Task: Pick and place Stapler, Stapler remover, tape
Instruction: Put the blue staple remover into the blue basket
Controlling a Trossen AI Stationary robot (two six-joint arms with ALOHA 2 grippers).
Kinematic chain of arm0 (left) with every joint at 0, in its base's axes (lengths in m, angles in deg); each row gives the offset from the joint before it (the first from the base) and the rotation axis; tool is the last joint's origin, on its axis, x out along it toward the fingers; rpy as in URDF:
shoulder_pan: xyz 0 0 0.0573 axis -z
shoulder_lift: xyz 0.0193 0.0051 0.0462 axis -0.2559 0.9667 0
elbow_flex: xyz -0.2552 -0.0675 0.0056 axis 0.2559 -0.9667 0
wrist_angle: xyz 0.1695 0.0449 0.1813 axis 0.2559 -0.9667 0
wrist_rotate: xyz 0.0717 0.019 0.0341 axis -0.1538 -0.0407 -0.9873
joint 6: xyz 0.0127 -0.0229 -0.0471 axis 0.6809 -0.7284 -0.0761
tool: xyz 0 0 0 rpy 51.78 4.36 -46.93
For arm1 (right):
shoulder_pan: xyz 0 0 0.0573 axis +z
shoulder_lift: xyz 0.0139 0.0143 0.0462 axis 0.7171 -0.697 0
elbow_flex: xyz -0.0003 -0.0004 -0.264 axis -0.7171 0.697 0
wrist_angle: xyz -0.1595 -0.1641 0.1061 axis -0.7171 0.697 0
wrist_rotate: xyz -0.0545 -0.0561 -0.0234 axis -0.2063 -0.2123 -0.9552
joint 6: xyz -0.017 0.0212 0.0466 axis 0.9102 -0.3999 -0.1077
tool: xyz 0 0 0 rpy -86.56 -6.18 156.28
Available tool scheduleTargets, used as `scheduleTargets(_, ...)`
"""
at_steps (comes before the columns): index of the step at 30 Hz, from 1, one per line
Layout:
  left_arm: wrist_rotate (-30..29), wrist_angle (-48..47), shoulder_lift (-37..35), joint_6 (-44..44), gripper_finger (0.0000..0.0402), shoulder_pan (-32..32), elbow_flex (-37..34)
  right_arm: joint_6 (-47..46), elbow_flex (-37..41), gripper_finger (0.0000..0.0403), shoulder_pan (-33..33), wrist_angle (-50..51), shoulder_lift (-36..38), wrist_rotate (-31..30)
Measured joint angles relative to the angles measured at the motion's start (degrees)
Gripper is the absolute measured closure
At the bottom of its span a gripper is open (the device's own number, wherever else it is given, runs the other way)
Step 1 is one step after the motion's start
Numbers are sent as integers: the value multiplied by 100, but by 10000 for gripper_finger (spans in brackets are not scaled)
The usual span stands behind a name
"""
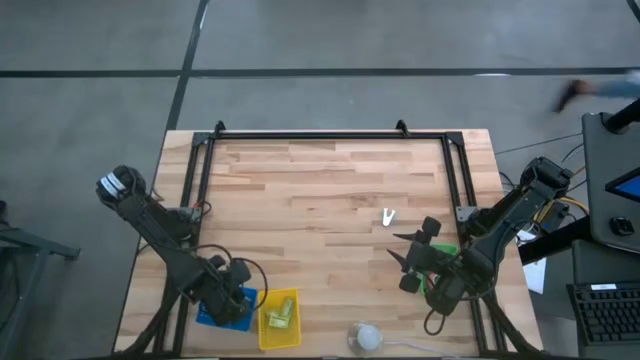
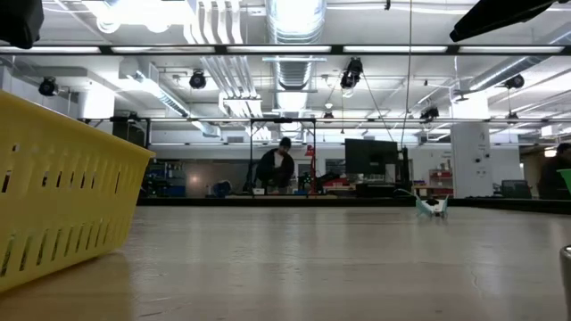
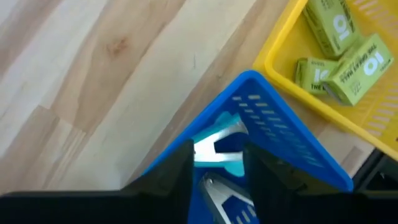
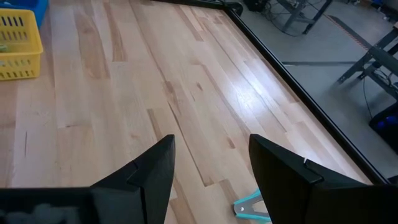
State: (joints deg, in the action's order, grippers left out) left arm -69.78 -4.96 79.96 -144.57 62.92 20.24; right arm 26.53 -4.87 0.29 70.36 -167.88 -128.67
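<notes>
Readable text: only on the green boxes.
Green boxes (image 3: 348, 62) sitting in the yellow basket (image 3: 373, 118) are showing a white "10" on each; smaller print staying illegible.

1. Right gripper (image 4: 211, 180): two dark fingers spread apart above the light wooden table (image 4: 124, 93).
2. Pale teal staple remover (image 4: 252, 206) lies on the table, partly hidden by the right finger.
3. Yellow slotted plastic basket (image 4: 18, 46) stands far off.

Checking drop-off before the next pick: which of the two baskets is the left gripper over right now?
The left gripper is over the blue basket, which holds a light-blue staple remover. The yellow basket beside it holds green boxes.
</notes>
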Motion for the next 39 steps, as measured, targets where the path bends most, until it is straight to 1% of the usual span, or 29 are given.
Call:
scheduleTargets(2,118,-1,-34,0,253,0,0,-1,2,202,-7,-5,-1,0)
scheduleTargets(5,201,1,-131,-27,246,0,0,0,2,202,-7,-8,1,-2)
scheduleTargets(13,162,2,-476,-52,254,-37,112,0,7,202,-4,-30,1,-4)
scheduleTargets(18,-263,4,-678,-31,255,-45,349,2,9,202,-4,-30,1,-7)
scheduleTargets(21,-517,30,-779,175,255,-46,519,2,9,202,-4,-30,1,-7)
scheduleTargets(25,-1207,98,-871,563,255,-46,758,2,9,202,-4,-30,-1,-7)
scheduleTargets(28,-1628,153,-880,657,255,-46,881,4,9,202,-4,-30,1,-5)
scheduleTargets(31,-2045,431,-879,809,255,-50,913,4,9,202,-4,-30,-1,-4)
scheduleTargets(34,-2441,797,-879,1147,254,-91,903,4,9,202,-4,-27,1,-4)
scheduleTargets(39,-2960,1396,-879,1626,255,-235,901,7,9,202,-4,-30,0,-4)
